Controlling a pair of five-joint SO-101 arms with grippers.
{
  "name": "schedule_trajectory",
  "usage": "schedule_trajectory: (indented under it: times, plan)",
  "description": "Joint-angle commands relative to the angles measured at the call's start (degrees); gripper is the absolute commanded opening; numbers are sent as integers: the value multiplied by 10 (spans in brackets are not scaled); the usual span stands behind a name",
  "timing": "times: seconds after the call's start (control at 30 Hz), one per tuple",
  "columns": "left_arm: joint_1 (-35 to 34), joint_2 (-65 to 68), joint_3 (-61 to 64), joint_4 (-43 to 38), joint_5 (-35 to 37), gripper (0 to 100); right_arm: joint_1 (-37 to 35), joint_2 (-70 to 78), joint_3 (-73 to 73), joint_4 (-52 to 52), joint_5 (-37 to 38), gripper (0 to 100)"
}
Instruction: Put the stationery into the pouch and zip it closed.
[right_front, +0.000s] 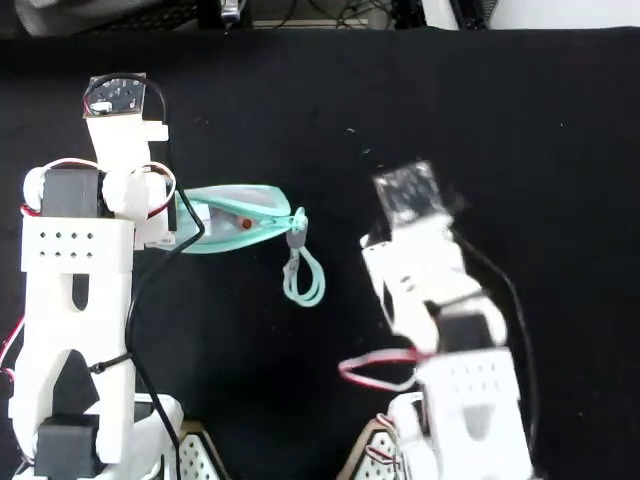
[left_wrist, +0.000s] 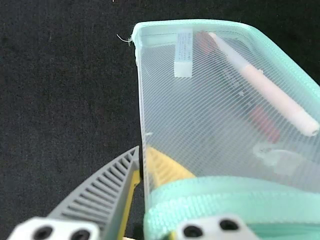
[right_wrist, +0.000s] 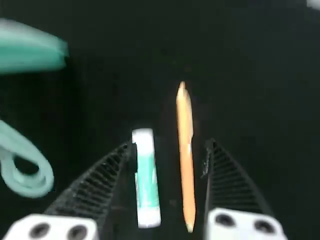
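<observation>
A mint-green mesh pouch (right_front: 238, 220) is held up over the black table, its wrist strap (right_front: 303, 276) looped toward the front. My left gripper (left_wrist: 142, 167) is shut on the pouch's (left_wrist: 215, 115) end wall. Through the mesh I see a white pen (left_wrist: 265, 85), an eraser (left_wrist: 183, 54) and a red item (left_wrist: 264, 122) inside. My right gripper (right_wrist: 170, 146) hangs open low over the cloth to the right of the pouch. Between its fingers lie an orange pencil (right_wrist: 186, 155) and a white-and-teal stick (right_wrist: 146, 182). The pouch's end (right_wrist: 31, 50) and strap (right_wrist: 25, 172) lie off to one side.
The black cloth (right_front: 520, 130) covers the whole table. In the high view the right arm (right_front: 425, 260) hides the pencil and stick under it. The arms' bases stand at the front edge, and cables run along the far edge.
</observation>
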Motion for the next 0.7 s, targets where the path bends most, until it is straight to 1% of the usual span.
schedule_trajectory:
  times: [0.0, 0.2, 0.6, 0.67]
  plan:
    - [-7, 4, 2, 4, 4, 33, -13, 152, -81, 3, 22, 218]
    - [-7, 4, 13, 0, 4, 33, -51, 337, -176, 1, 21, 218]
    - [-7, 4, 17, -1, 4, 33, -17, 605, -330, 3, 23, 218]
    - [-7, 3, 17, -1, 4, 33, -17, 646, -357, 4, 41, 213]
